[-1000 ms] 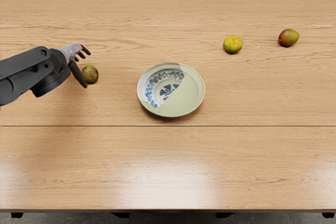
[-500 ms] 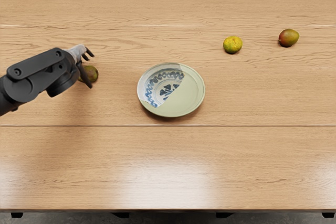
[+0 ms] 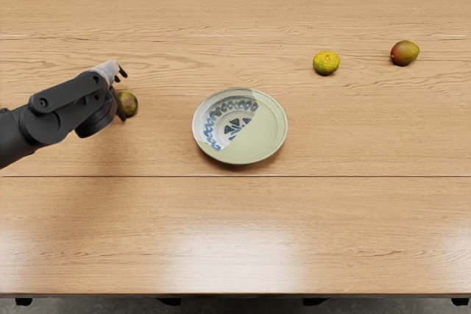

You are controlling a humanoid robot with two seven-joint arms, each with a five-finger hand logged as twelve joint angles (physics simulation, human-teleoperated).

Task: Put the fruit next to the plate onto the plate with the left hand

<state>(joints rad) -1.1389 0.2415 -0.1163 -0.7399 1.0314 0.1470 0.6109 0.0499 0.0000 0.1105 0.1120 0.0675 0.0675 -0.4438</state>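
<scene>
A small green-brown fruit (image 3: 129, 103) lies on the table left of the plate (image 3: 271, 137), a pale green plate with a blue pattern on its left half. My left hand (image 3: 118, 87) comes in from the left edge and sits against the fruit's left side, hiding part of it. Its dark fingertips (image 3: 120, 73) still stick out above the fruit and are not closed on it. The fruit rests on the wood about a plate's width from the plate. The right arm is out of view.
A yellow-green citrus fruit (image 3: 326, 62) and a red-green mango (image 3: 404, 52) lie at the back right. The wooden table (image 3: 235, 233) stretches wide towards the front. The far table edge runs along the top of the view.
The left forearm has swung forward and to the right, bringing the hand from just beside the fruit to over its left side. The fruit has not moved.
</scene>
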